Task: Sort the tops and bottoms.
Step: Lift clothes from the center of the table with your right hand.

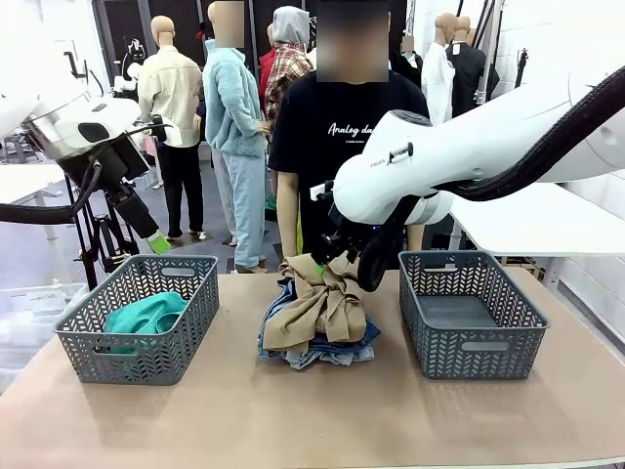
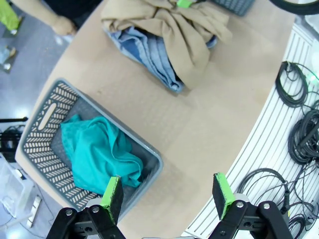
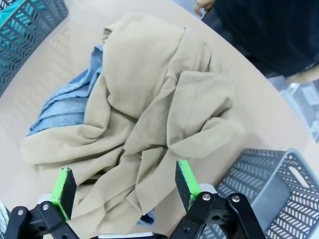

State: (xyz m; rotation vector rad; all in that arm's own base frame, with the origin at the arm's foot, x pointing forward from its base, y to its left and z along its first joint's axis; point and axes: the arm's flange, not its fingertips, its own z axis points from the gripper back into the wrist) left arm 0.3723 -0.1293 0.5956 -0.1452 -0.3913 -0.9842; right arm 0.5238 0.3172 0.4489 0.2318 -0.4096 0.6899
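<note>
A tan khaki top (image 1: 317, 301) (image 3: 149, 124) (image 2: 179, 30) lies crumpled over the blue denim bottoms (image 1: 322, 350) (image 2: 149, 55) (image 3: 65, 104) in a pile at the table's middle. My right gripper (image 3: 122, 186) (image 1: 327, 252) hangs open just above the tan top, fingers to either side of a fold. The teal-green top (image 1: 146, 315) (image 2: 99, 152) lies in the left grey basket (image 1: 142, 357) (image 2: 47, 114). My left gripper (image 2: 167, 194) (image 1: 156, 239) is open and empty, raised above and behind that basket.
A grey lattice basket (image 1: 469, 313) (image 3: 269, 179) stands at the right with nothing in it. A person in a black T-shirt (image 1: 337, 147) stands at the far edge behind the pile. Cables (image 2: 299, 129) lie off the table's near side.
</note>
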